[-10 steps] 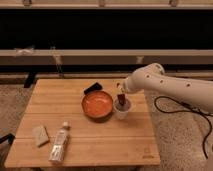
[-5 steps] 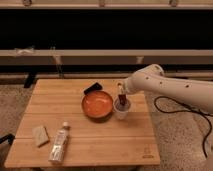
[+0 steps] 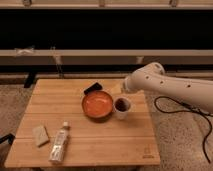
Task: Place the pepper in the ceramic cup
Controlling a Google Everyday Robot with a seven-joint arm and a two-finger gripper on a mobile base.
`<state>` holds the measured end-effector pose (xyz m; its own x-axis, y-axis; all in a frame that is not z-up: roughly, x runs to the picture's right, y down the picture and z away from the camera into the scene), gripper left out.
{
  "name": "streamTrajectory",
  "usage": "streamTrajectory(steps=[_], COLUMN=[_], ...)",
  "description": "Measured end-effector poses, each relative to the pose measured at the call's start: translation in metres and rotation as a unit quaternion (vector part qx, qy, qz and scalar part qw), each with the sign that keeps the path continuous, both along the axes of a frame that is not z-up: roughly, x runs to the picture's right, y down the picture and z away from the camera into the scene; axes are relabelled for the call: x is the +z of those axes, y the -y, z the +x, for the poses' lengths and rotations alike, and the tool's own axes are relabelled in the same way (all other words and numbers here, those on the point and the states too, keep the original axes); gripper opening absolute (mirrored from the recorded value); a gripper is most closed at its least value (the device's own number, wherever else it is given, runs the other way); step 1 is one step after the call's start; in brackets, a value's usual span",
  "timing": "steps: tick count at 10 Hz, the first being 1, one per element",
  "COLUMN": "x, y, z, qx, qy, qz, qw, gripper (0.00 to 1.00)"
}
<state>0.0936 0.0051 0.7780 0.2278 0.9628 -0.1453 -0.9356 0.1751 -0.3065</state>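
Wooden table point(image 3: 100, 145) fills the lower middle of the camera view, light planks, and serves as landmark. White robot arm point(image 3: 170, 87) reaches in from beyond the table's right edge, above its rear right part. Orange bowl point(image 3: 97, 104) sits near the table's centre, slightly toward the back. Ceramic cup point(image 3: 122, 107) stands upright just to the right of the bowl, nearly touching it, on the table's right half. Pepper point(image 3: 121, 104) shows as a dark red mass inside the cup's mouth. Gripper point(image 3: 121, 89) sits at the arm's end, above and just behind the cup; cannot tell whether it is parted or closed. Clear bottle point(image 3: 58, 145) lies on its side at the table's front left. Small tan block point(image 3: 40, 135) lies left of the bottle. Dark flat object point(image 3: 92, 88) rests behind the bowl.
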Motion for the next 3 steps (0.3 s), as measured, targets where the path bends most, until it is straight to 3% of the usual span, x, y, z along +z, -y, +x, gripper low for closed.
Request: streamTrajectory(steps=[3], x=[-0.0033], y=[0.0014], z=[-0.0032], qx=[-0.005], qy=[0.002], qz=[0.001], qw=[1.0], gripper=[0.8])
